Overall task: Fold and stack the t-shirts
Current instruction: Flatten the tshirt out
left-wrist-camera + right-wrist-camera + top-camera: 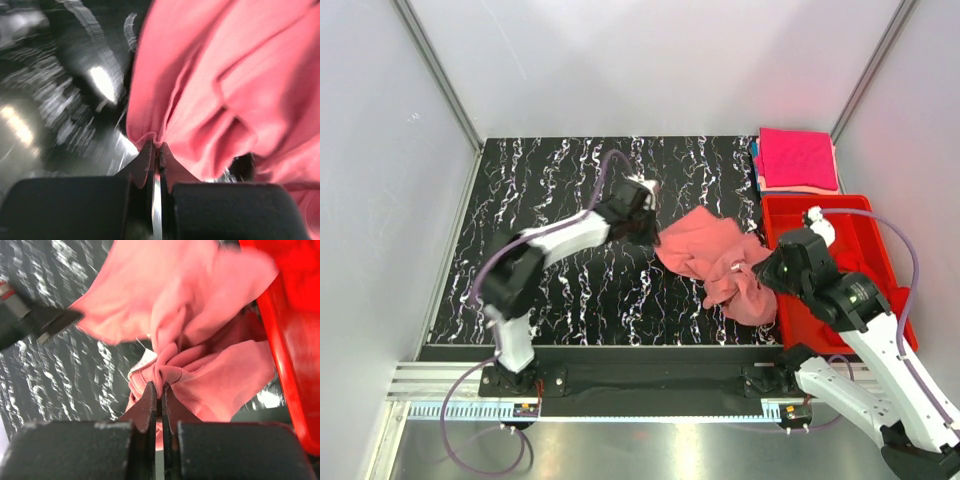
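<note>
A crumpled salmon-pink t-shirt (715,262) lies on the black marbled table (570,190), against the red bin (870,255). The left gripper (156,148) pinches its thin edge; the right gripper (160,388) clamps a bunched wad. Pulling apart may slip that thin edge free.

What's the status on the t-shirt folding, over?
Both shut: left gripper and right gripper each pinching the salmon-pink t-shirt. Shirt crumpled, unfolded, beside the red bin. Folded magenta t-shirt stacked far right. Nothing blocking.
</note>
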`<state>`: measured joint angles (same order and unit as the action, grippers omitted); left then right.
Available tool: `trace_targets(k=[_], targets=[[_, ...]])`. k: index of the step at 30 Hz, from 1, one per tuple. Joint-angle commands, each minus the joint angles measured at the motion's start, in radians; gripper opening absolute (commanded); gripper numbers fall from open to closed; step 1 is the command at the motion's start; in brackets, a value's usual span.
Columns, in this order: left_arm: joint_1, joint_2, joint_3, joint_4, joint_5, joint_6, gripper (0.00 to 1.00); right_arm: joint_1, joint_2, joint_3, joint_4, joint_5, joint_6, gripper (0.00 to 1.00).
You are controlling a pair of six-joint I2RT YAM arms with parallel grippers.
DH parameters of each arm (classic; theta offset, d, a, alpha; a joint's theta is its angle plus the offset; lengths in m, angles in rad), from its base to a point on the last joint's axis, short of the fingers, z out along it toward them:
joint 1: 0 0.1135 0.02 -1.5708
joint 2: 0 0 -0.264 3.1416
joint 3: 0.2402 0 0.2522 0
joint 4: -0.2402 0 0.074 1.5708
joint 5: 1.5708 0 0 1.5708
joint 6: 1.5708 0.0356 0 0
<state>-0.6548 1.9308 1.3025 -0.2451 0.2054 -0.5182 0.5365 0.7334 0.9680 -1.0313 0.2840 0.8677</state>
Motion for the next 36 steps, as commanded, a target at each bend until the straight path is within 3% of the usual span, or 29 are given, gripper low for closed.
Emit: trace_targets(k=[1,4,7,10,16,21,24,28,31,32,36], targets=[[0.02,-0.394,0.023,-0.06,-0.236,-0.048,0.0,0.003,0.059,0.181,0.05,0.105,-0.122,0.0],[0.021,-0.566,0.127,-0.241,-0.418,-0.059,0.0,0.003,0.122,0.41,0.017,0.174,-0.217,0.0],[0.02,-0.668,0.202,-0.408,-0.506,-0.068,0.0,0.003,0.156,0.57,-0.025,0.245,-0.262,0.0],[0.02,-0.789,0.277,-0.545,-0.613,-0.083,0.0,0.003,0.141,0.65,-0.047,0.27,-0.274,0.0],[0.021,-0.9,0.337,-0.721,-0.673,-0.106,0.0,0.003,0.06,0.575,-0.01,0.192,-0.234,0.0],[0.021,-0.894,0.217,-0.772,-0.764,-0.111,0.0,0.003,0.072,0.491,0.086,0.123,-0.205,0.0],[0.093,-0.827,0.147,-0.751,-0.776,-0.1,0.0,0.003,0.144,0.391,0.19,0.127,-0.21,0.0],[0.253,-0.742,0.008,-0.596,-0.643,-0.056,0.0,-0.003,0.332,0.298,0.402,0.145,-0.283,0.0],[0.383,-0.571,-0.019,-0.496,-0.566,-0.019,0.0,-0.046,0.597,0.384,0.497,0.077,-0.327,0.0],[0.408,-0.514,0.016,-0.491,-0.561,-0.011,0.0,-0.058,0.753,0.417,0.517,0.067,-0.338,0.0],[0.517,-0.178,0.165,-0.519,-0.543,0.006,0.0,-0.116,1.099,0.618,0.499,-0.043,-0.341,0.0]])
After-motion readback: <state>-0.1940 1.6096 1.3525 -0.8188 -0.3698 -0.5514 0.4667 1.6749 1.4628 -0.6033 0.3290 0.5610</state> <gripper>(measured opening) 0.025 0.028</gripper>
